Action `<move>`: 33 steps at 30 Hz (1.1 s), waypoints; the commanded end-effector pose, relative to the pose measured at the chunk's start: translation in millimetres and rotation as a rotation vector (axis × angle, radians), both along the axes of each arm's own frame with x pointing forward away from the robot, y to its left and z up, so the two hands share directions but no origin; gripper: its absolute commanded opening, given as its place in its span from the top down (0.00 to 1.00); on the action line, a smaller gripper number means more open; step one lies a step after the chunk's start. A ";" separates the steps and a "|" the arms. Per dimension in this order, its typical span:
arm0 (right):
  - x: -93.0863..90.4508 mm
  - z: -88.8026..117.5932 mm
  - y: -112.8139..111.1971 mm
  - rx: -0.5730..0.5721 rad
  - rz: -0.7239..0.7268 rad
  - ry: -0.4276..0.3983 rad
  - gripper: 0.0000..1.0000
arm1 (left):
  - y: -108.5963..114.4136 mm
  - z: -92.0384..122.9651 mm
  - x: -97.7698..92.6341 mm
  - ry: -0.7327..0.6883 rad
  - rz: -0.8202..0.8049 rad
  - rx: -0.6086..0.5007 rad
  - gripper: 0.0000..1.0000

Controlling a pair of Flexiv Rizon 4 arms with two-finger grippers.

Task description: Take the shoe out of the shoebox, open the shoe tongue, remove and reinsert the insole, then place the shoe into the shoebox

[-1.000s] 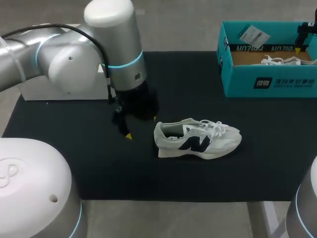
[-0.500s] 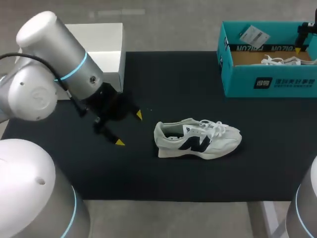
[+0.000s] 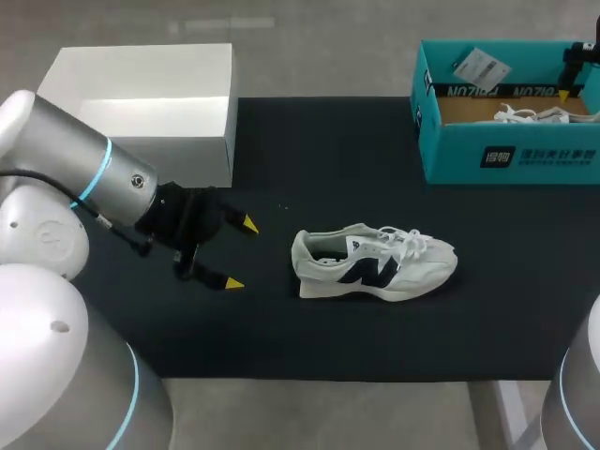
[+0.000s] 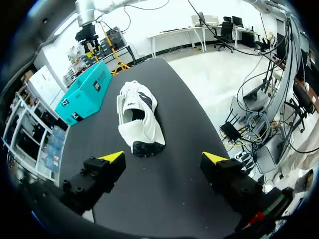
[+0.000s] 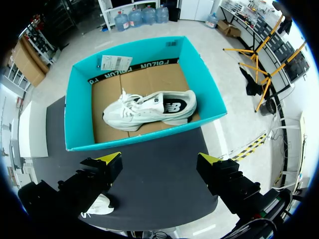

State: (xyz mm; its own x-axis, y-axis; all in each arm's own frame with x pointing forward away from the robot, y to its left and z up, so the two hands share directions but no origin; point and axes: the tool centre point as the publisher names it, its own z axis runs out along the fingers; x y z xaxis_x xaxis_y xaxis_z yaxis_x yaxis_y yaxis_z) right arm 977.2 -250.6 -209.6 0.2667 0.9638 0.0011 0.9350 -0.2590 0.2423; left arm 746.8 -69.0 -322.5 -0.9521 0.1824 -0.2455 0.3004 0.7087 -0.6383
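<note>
White sneaker (image 3: 375, 263) out on the mat, both grippers empty

- White low sneaker with a dark side logo stands upright on its sole on the black table mat (image 3: 375, 169), near the middle. Toe points toward my right, heel toward my left. Laces loose over the tongue.
- Left gripper (image 3: 239, 253) sits low over the mat, just beside the heel and apart from it. Its yellow-tipped fingers are spread wide with nothing between them.
- Left wrist view: the sneaker (image 4: 139, 117) lies ahead of the left gripper (image 4: 164, 158), heel nearest, outside the span of the fingers. Only bare mat lies between the tips.
- Teal cardboard shoebox (image 3: 506, 150) sits at the far right corner of the mat, well apart from the sneaker, open at the top. A white paper tag (image 3: 480, 67) hangs on its far wall.
- Second white sneaker (image 5: 149, 109) lies inside the shoebox on the brown cardboard floor, upright on its sole, logo showing.
- Right gripper (image 5: 160, 159) hangs above the mat, short of the shoebox's near wall. Its fingers are apart and touch nothing.
- White open-topped rectangular box (image 3: 141, 112) rests at the far left edge of the mat, behind the left arm.
</note>
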 end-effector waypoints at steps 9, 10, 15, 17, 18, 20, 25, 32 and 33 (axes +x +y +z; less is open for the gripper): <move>0.4 -0.2 -0.1 0.001 0.000 0.000 0.00 | -10.8 -29.3 24.3 0.197 0.294 -0.286 0.00; 0.4 -0.2 -0.1 0.001 0.000 0.000 0.00 | -12.5 -32.6 27.0 0.216 0.293 -0.294 0.00; 0.4 -0.2 -0.1 0.001 0.000 0.000 0.00 | -19.8 -47.4 38.8 0.275 0.276 -0.302 0.00; 0.4 -0.2 -0.1 0.001 0.000 0.000 0.00 | -23.7 -51.7 42.9 0.285 0.269 -0.289 0.00; 0.4 -0.2 -0.1 0.001 0.000 0.000 0.00 | -25.9 -53.0 44.6 0.287 0.262 -0.282 0.00; 0.4 -0.2 -0.1 0.001 0.000 0.000 0.00 | -30.3 -55.7 47.9 0.284 0.244 -0.264 0.00; 0.4 -0.2 -0.1 0.001 0.000 0.000 0.00 | -44.9 -62.9 51.4 0.282 0.236 -0.237 0.00; 0.4 -0.2 -0.1 0.001 0.000 0.000 0.00 | -64.1 -76.4 56.4 0.265 0.265 -0.216 0.00; 0.4 -0.2 -0.1 0.001 0.000 0.000 0.00 | -67.1 -78.7 56.3 0.276 0.261 -0.219 0.00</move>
